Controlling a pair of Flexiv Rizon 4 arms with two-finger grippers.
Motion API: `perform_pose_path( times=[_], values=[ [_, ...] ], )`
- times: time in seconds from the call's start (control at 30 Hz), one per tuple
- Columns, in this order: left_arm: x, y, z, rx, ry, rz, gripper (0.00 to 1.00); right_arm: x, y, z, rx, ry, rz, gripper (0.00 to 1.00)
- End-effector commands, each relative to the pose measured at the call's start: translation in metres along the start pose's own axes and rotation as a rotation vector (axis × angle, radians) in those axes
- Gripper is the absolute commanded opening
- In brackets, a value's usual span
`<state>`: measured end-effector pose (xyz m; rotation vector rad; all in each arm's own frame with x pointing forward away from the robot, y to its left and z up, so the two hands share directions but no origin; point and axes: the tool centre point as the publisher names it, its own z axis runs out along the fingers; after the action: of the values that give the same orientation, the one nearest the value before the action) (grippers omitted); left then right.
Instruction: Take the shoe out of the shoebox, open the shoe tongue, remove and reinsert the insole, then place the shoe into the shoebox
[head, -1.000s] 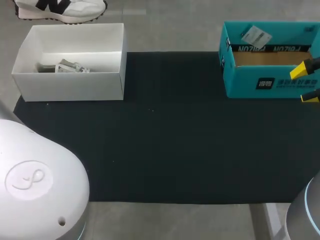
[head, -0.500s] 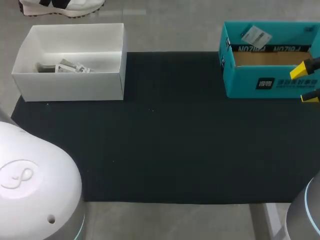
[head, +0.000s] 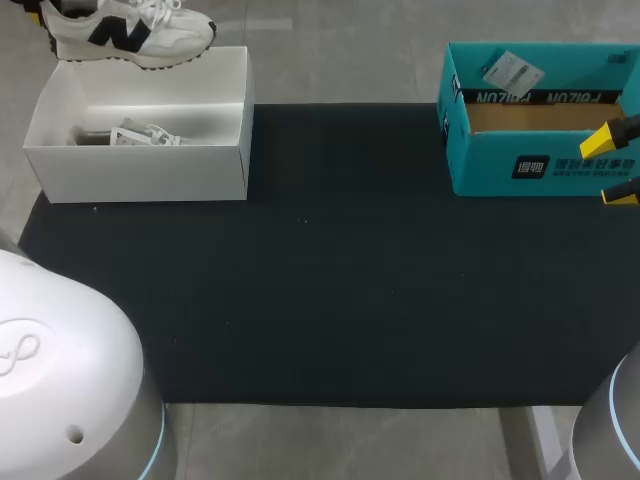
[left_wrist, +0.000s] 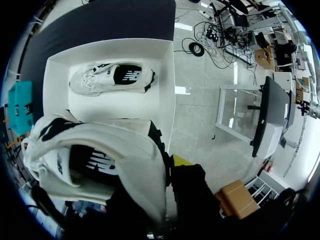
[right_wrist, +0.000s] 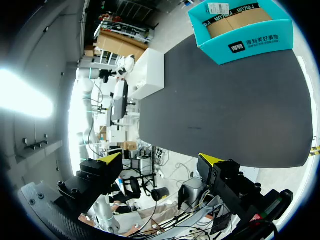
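1. The left tool (left_wrist: 167, 172) is pinched on the heel collar of the shoe (head: 125, 30). The shoe is held aloft over the far rim of the white shoebox (head: 140, 172), at 10 o'clock on the table (head: 340, 50). Only one yellow tip is seen, so grip depth cannot be judged. Risk: the soft collar slips out and the shoe is dropped.
2. The toe hangs free. If the shoe is carried low toward the black mat (head: 340, 280), the sole could be caught on the box wall and the light box dragged or tipped.
3. A second shoe (left_wrist: 112, 79) lies in the box. A dropped shoe could land on it and be left badly placed for re-grasping.
4. The right tool (head: 612, 167) is spread and empty at 3 o'clock, beside the teal box (head: 540, 165) and well apart from the shoe. That box could be clipped on the reach across.
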<state>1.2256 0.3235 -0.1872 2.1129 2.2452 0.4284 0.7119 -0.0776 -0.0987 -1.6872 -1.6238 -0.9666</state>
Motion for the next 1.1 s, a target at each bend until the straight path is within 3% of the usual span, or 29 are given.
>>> perform_pose_path(
  times=[0.03,0.47,1.1],
  values=[
    [-0.002,-0.003,0.022,-0.016,0.004,-0.007,0.0,0.0,0.0,0.001,-0.001,-0.002,0.001,1.0],
    [-0.011,-0.014,0.077,0.008,0.024,0.01,0.0,0.0,0.0,0.001,-0.001,-0.002,0.001,1.0],
    [-0.023,-0.02,0.141,0.08,0.011,0.003,0.0,0.0,0.0,0.001,-0.001,-0.002,0.001,1.0]
  ],
)
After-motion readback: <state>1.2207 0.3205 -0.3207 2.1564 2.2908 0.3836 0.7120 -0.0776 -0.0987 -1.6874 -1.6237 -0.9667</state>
